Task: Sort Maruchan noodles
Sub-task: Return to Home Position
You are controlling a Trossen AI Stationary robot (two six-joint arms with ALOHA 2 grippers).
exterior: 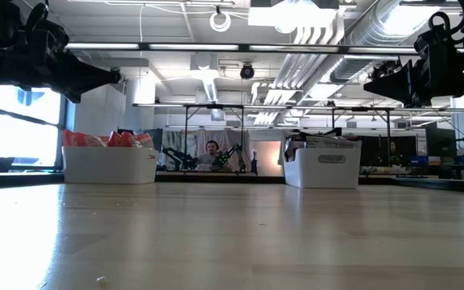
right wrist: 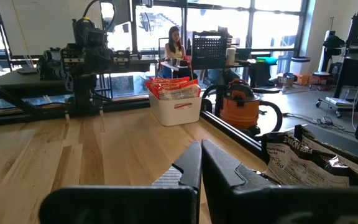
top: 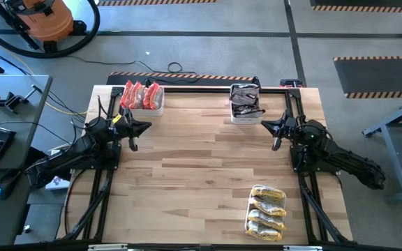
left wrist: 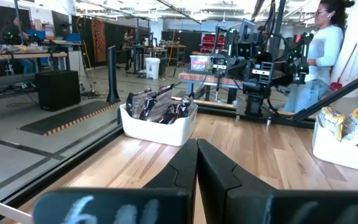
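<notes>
On the pale wooden table (top: pixel 201 174), seen from above, no noodle packet lies loose; every one sits in a bin. The red-orange packets (top: pixel 139 94) stand on edge in the far-left bin (top: pixel 147 110), whose long side runs along the far edge. The dark brown-silver packets (top: pixel 245 97) fill the far-right bin (top: pixel 243 119), and the yellow-white packets (top: pixel 268 208) lie stacked in the near bin (top: pixel 248 222); both of these run lengthwise from near edge to far. The left gripper (top: pixel 142 128) hangs just on the near side of the red-orange packets, pointing across the table. The right gripper (top: pixel 268 125) faces it from just beside the dark packets, with the yellow ones well apart toward the near edge on that arm's side. Each wrist view shows that arm's dark fingers (left wrist: pixel 185 168) (right wrist: pixel 188 165) pressed together on nothing. The sorting looks complete, so the remaining move likely needs only clearance from the bin walls. The packets are thin, crinkly, glossy plastic; the bins are smooth, white and rigid with rounded corners.
</notes>
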